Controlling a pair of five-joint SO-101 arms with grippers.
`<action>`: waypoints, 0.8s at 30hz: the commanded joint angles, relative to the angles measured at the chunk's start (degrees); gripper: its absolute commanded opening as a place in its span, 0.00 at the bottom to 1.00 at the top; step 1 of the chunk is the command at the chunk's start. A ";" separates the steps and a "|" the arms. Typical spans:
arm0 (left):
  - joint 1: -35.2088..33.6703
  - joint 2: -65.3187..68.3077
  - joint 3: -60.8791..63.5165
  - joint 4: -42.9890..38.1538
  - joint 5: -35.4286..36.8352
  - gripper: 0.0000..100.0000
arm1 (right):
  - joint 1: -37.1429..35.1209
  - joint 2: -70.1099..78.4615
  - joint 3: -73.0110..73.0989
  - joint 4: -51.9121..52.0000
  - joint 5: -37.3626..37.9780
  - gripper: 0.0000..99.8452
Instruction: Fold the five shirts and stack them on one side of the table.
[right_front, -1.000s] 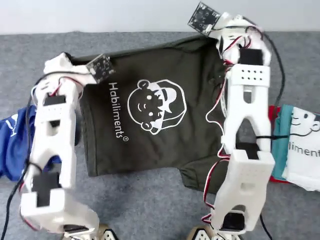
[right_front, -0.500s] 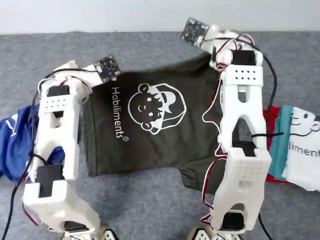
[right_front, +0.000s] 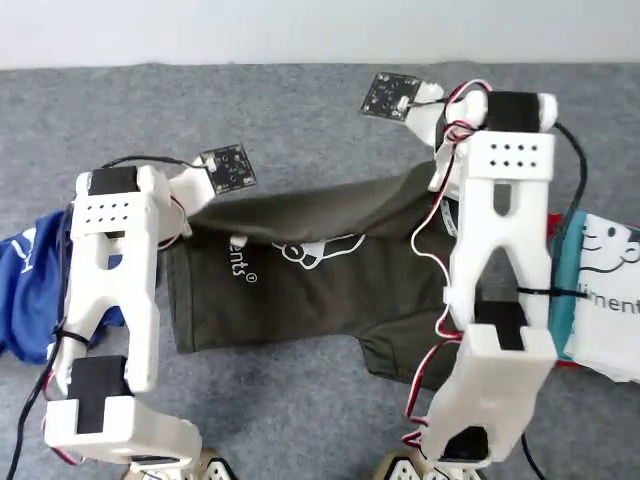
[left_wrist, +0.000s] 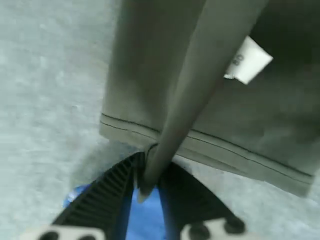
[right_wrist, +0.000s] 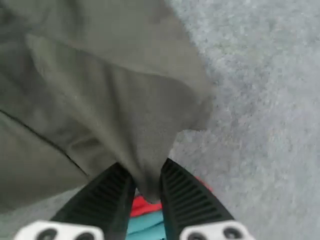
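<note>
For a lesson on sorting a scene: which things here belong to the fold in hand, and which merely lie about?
In the fold:
dark olive shirt
left gripper, fingers shut on its edge
right gripper, likewise

Lying about:
blue shirt, beside the left arm
white shirt, teal shirt and red shirt, piled beside the right arm

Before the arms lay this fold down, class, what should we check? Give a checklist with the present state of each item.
1. Left gripper shut on the shirt edge: ok.
2. Right gripper shut on the same edge: ok.
3. Lifted edge level between the two grippers: not ok, it slants.
4. Near hem flat on the table: cannot tell, the right arm hides part of it.
5. Pile apart from the shirt: cannot tell, the right arm covers the gap.
</note>
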 joint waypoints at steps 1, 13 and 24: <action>0.18 -2.90 -2.51 3.34 -0.35 0.02 | 1.89 -7.25 4.75 2.59 -1.41 0.01; -0.18 -2.90 3.65 3.25 -0.26 0.02 | 1.54 -30.20 41.49 2.42 -4.31 0.01; -0.26 -2.90 7.96 3.25 -0.18 0.02 | 1.45 -41.63 65.32 2.33 -8.18 0.01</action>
